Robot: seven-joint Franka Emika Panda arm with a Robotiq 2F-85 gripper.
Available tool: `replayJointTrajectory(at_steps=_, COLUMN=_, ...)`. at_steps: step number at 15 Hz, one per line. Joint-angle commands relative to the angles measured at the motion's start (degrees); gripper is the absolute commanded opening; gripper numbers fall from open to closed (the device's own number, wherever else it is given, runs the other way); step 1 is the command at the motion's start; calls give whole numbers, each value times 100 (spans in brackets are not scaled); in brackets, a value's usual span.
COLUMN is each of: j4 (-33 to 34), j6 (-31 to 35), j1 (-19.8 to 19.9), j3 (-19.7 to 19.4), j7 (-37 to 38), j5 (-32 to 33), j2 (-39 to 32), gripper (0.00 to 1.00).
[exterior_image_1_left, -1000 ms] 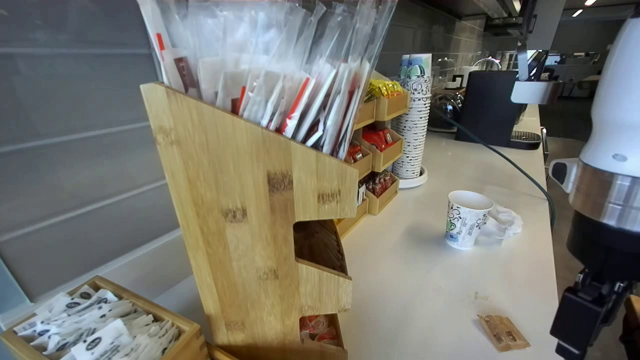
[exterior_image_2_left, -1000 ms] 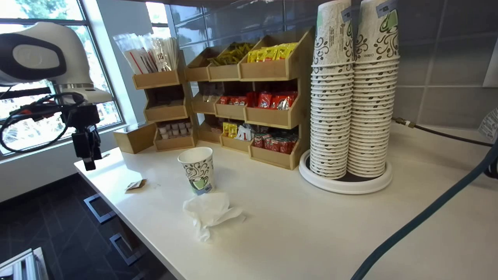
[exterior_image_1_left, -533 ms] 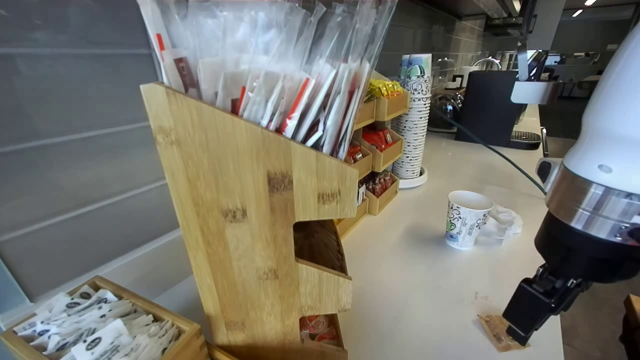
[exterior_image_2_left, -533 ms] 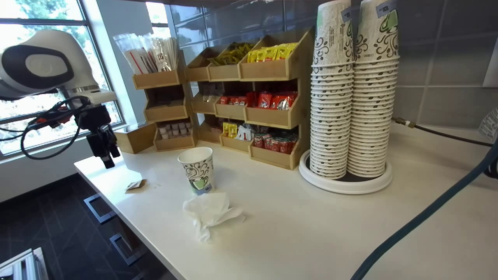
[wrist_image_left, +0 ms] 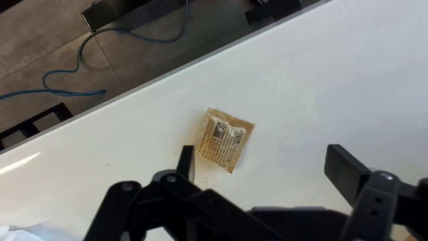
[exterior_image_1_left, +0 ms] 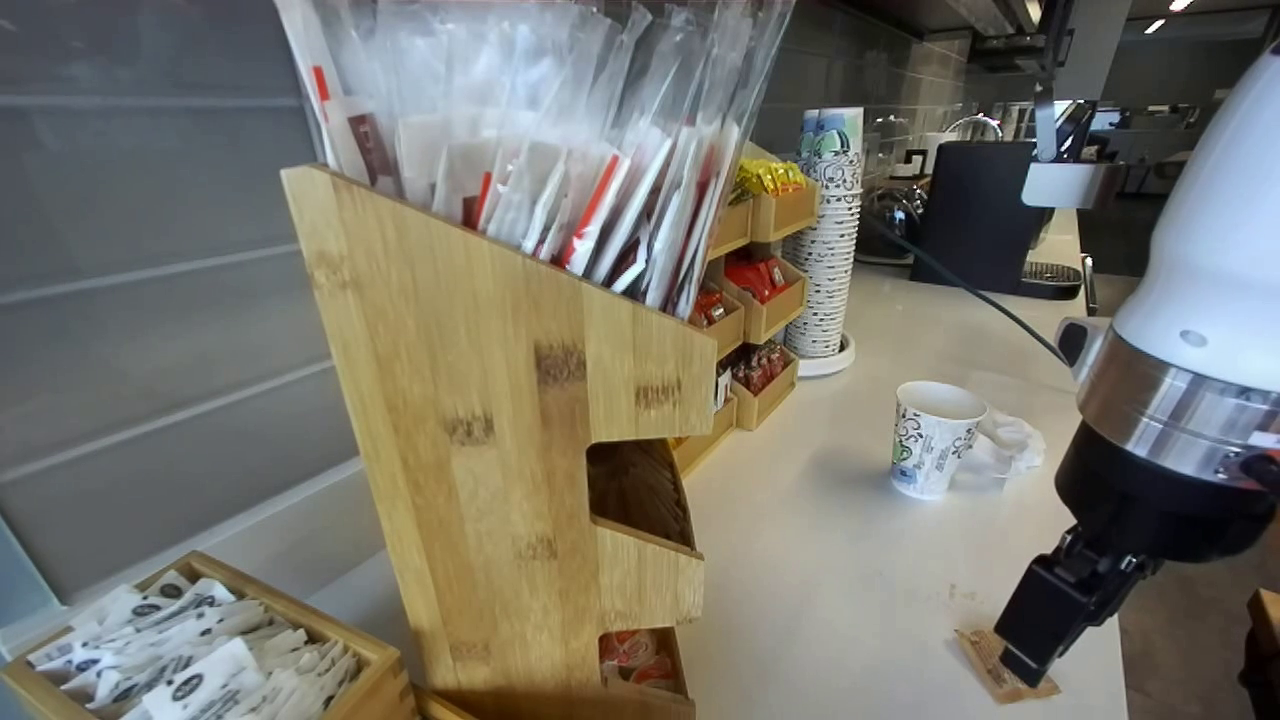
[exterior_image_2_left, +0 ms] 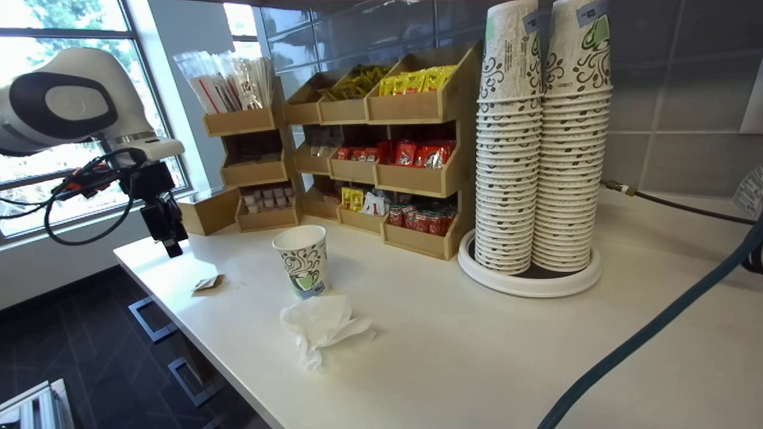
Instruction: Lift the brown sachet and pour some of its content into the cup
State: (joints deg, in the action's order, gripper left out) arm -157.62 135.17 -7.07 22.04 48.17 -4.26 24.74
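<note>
A robotic hand [wrist_image_left: 265, 167], spread wide and holding nothing, hangs near the brown sachet [wrist_image_left: 224, 142] lying on the bench [wrist_image_left: 284, 83] and would do best to centre over it, then sink low before pinching one end.

Glossy grey tiles [exterior_image_2_left: 632, 65] back the tabletop [exterior_image_2_left: 453, 369] along its rear edge. Past its short edge a large window [exterior_image_2_left: 119, 50] glares beside a pale wall [exterior_image_2_left: 179, 71], trees [exterior_image_2_left: 65, 15] outside; light [exterior_image_2_left: 185, 271] whitens the front corner there. Below the long front edge show drawer handles [exterior_image_2_left: 164, 333] and dark floor [exterior_image_2_left: 71, 345].
</note>
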Motion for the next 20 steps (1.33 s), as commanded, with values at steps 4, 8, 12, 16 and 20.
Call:
replayJointTrajectory(at_steps=4, j4=3, j6=527, j1=51, j3=-161, j7=141, j5=88, j2=-463, gripper=100)
replayJointTrajectory(at_steps=8, j4=-3, j6=891, j1=96, j3=-218, j7=228, j5=85, j2=-815, gripper=99)
replayJointTrajectory(at_steps=12, j4=-3, j6=736, j1=76, j3=-346, j7=-16, j5=297, j2=-877, gripper=99)
replayJointTrajectory(at_steps=16, j4=-1, j6=748, j1=-127, j3=-514, j7=-1269, j5=304, j2=-855, gripper=100)
replayJointTrajectory(at_steps=20, j4=2, j6=887, j1=-298, j3=-678, j7=-2631, j5=109, j2=-881, gripper=100)
